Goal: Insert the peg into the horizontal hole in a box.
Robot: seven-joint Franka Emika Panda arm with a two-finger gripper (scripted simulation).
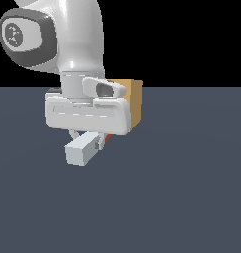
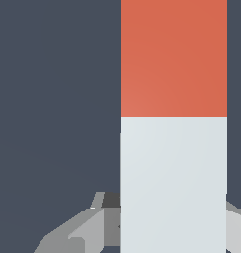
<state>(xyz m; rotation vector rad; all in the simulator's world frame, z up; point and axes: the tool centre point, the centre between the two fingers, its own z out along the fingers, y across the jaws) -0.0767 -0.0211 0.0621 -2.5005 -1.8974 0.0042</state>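
The gripper (image 1: pixel 95 140) is seen clamped on the peg (image 1: pixel 83 150), with its fingers (image 2: pixel 78 232) closed against the pale grey-white part of the bar; in the wrist view the grip is shown sitting on the white portion, close below the colour boundary, while the orange-red end projects forward beyond the fingers. In the exterior view the bar is held clear of the dark floor (image 1: pixel 181 197), its white end pointing toward the camera and slightly to the exterior view's left, and only a sliver of the orange-red end is visible behind the gripper. Outward along that same axis, the box (image 1: pixel 134 103) is found farther back and to the exterior view's right, partly hidden by the robot hand. The hole cannot be seen in either view, so its alignment with the peg cannot be confirmed. It is judged that the peg's long axis is aimed roughly toward the box, and that the coming move depends on the orange-red tip being carried forward along this axis into the facing side.
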